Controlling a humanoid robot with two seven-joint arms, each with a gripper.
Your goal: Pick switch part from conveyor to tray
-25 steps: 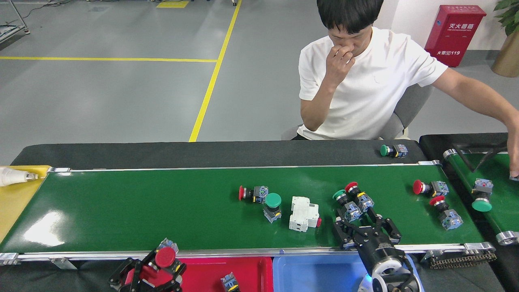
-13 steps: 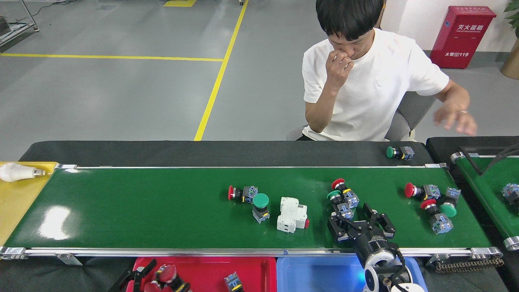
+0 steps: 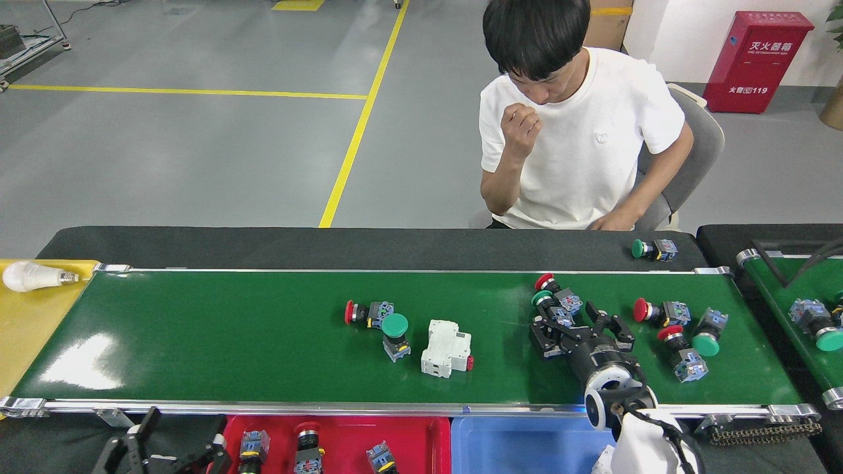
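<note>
Right gripper [image 3: 579, 324]: fingers spread over the conveyor [image 3: 263, 342], straddling a green-capped switch part [image 3: 552, 309]
Left gripper [image 3: 172, 446]: spread, empty, beside red tray [image 3: 342, 431]

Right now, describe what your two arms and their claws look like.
Both claws are black, built of angular linked fingers. The right claw sits on a short black cylindrical wrist with a silver-white ring, then a white arm shell with a black cable looping beside it. The left claw shows only black finger links at the bottom edge; its arm is out of frame.
</note>
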